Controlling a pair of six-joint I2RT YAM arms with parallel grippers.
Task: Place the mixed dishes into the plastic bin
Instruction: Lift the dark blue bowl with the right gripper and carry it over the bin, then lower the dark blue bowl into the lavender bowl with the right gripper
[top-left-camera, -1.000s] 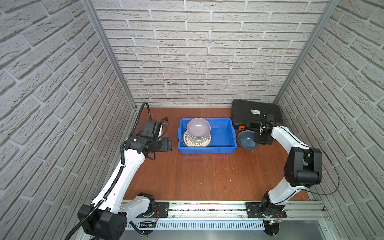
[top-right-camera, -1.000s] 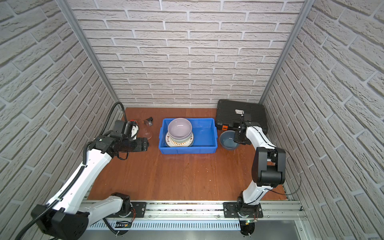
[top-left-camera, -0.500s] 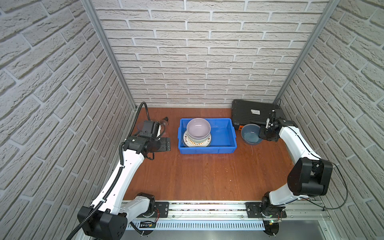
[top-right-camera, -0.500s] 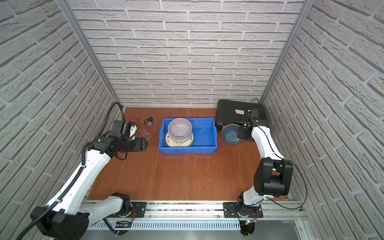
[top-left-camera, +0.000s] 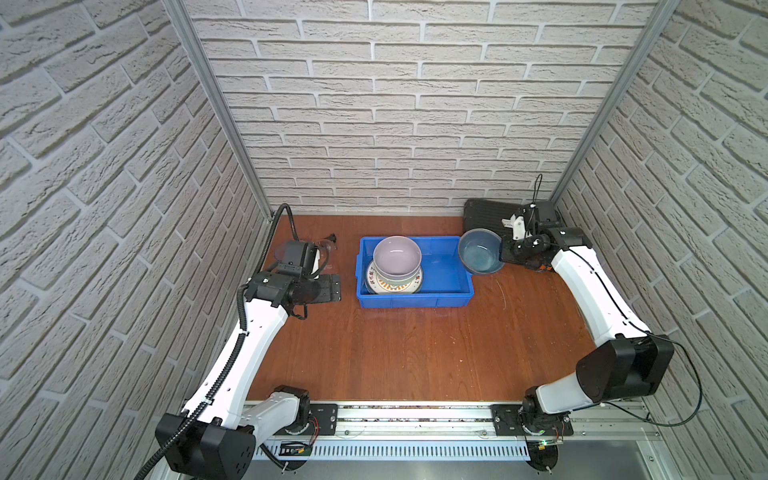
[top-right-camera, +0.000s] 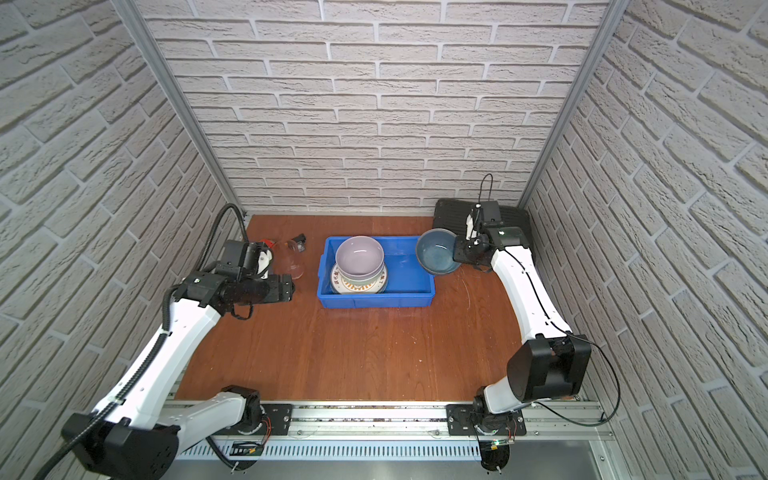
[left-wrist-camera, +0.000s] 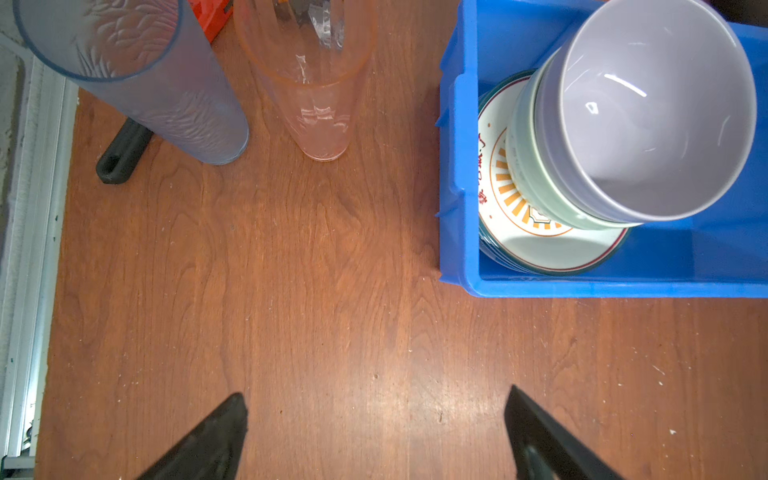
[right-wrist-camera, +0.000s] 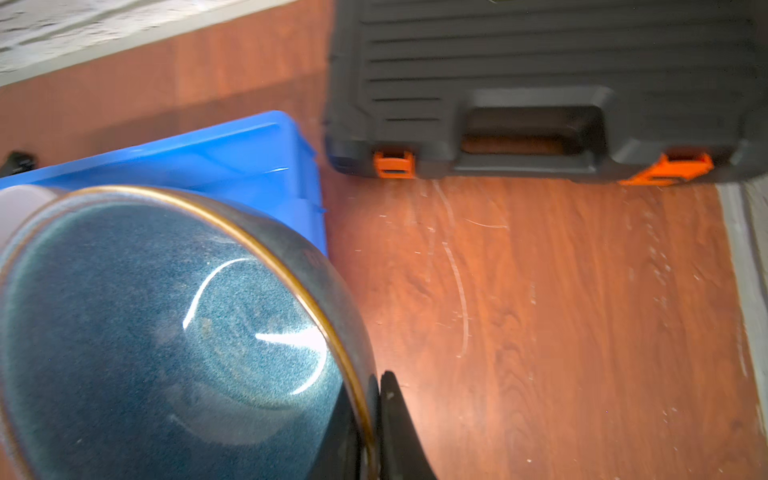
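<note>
R gripper (right-wrist-camera: 374, 415): clamped on the rim of the dark blue bowl (right-wrist-camera: 166, 332), one finger inside and one outside, nothing else in the grip
Bowl pos: lifted clear of the wood table (top-left-camera: 415, 353), opening facing up. In both top views it overlaps the right-end rim of the blue bin (top-left-camera: 415, 300) near the far corner, not resting inside
L gripper (left-wrist-camera: 374, 399): jaws spread wide, empty, over bare table just left of the bin
Bin: sits mid-table towards the back wall
Bin contents: lavender bowl (left-wrist-camera: 648, 116) nested in pale green bowl (left-wrist-camera: 523, 166), both on the orange sunburst plate (left-wrist-camera: 511, 199). More plate rims show under it, can't tell how many. Stack is in the bin's left half, right half shows blue floor
Tumblers: bluish tumbler (left-wrist-camera: 137, 83) and clear tumbler (left-wrist-camera: 311, 83) stand upright on the table, left of the bin, beyond the L gripper. Close together, apart as far as seen
Tool: black handle (left-wrist-camera: 120, 153) lies on the table behind the bluish tumbler w/ a red part past it, mostly hidden
Case: black ribbed case (right-wrist-camera: 540, 62) w/ orange latches (right-wrist-camera: 392, 164) in the far right corner, near the bin's right end but apart from it
</note>
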